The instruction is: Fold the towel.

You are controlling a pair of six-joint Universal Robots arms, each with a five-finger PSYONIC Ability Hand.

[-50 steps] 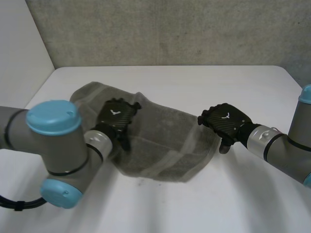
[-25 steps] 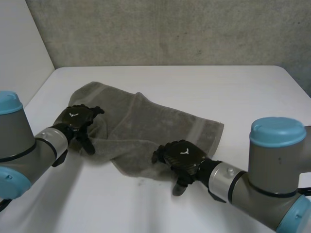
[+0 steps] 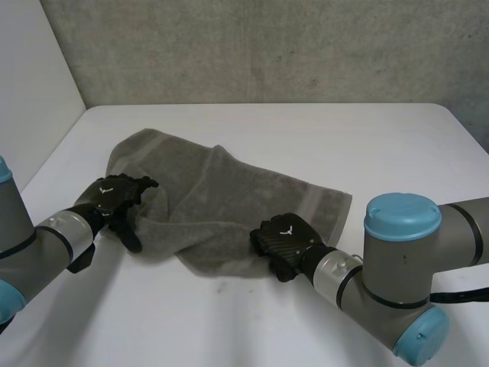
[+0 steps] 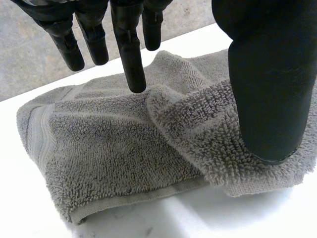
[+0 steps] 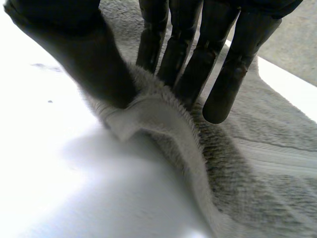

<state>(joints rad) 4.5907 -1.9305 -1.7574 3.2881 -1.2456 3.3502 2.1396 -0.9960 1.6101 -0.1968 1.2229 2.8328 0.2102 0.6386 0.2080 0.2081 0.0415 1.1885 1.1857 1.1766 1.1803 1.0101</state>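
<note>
Two black hands meet the grey looped-pile towel [image 3: 229,206], rumpled across the white bench's [image 3: 359,145] middle. We see the right hand [image 3: 284,238] now drawn in to the near edge, pinching a raised hem; the left hand [image 3: 114,199] has moved to the left edge, fingers straight, thumb pressing a folded flap.

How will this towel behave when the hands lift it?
Likely floppy: the towel lies rumpled and its edge buckles into a ridge where the right hand pinches it. Its thick looped pile probably grips well, so slipping seems unlikely. Pushed, it would probably bunch.
</note>
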